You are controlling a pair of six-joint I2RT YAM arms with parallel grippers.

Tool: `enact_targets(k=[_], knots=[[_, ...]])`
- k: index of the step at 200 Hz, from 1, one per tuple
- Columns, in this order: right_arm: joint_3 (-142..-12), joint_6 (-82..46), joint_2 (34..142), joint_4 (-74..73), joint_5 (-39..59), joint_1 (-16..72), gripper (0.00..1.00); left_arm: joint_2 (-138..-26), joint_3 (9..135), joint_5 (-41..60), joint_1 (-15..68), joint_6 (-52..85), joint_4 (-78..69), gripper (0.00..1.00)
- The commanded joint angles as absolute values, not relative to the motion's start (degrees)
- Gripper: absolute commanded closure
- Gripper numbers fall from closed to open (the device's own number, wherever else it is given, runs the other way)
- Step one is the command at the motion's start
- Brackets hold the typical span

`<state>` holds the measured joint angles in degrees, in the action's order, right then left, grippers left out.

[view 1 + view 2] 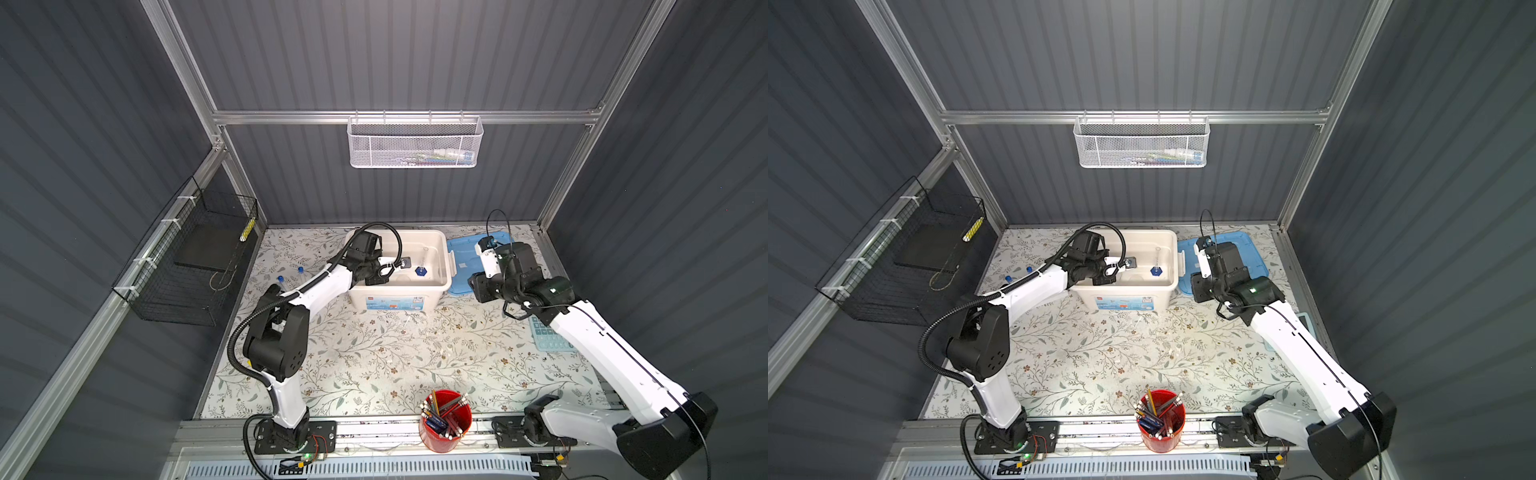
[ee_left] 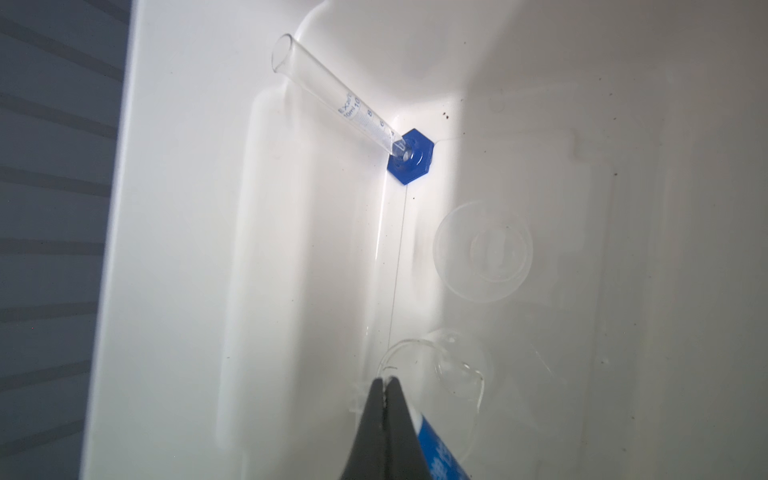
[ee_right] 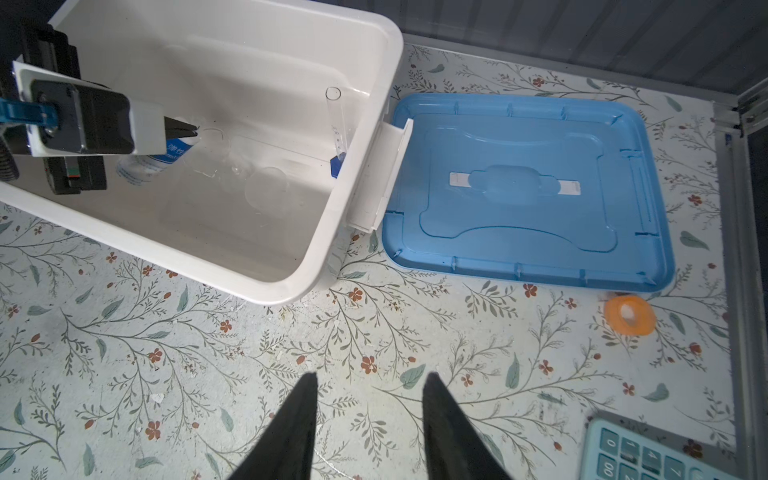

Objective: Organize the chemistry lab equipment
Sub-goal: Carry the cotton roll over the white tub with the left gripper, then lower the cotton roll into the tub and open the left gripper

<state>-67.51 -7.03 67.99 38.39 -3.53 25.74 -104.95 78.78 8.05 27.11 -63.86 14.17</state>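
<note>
1. A clear glass piece [image 2: 453, 365], its shape hard to read, sits low inside the white bin [image 2: 187, 249], at the tip of the left claw [image 2: 384, 384]. The jaws are pressed together. Whether they pinch the thin rim cannot be told.
2. The bin also holds a round clear dish [image 2: 482, 249] and the cylinder [image 2: 332, 91], which stands on its blue foot by a wall.
3. The likely step is setting glass into the bin. Done well, the glass rests on the bin floor before release, clear of dish and cylinder, and the claw lifts straight out.
4. The right claw [image 3: 370, 376] hovers over the counter [image 3: 208, 353], spread and empty.
5. Two blue-capped tubes [image 1: 281, 279] lie on the counter beyond the bin's left side. A blue lid [image 3: 528, 187] lies just beside its right.
6. The counter has a floral cover. Grey ribbed walls enclose it, with a white basket [image 1: 413, 141] on the back wall.
</note>
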Motion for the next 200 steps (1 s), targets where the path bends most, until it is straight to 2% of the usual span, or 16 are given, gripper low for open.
enact_targets(k=[1, 200], knots=[[-67.1, -6.4, 68.5, 38.6, -2.8, 25.2, 0.56, -106.8, 80.4, 9.6, 26.7, -63.1, 16.4, 1.00], [-66.6, -6.2, 69.5, 38.2, -1.6, 23.5, 0.56, -113.2, 85.2, 8.7, 26.6, -63.2, 19.2, 1.00]])
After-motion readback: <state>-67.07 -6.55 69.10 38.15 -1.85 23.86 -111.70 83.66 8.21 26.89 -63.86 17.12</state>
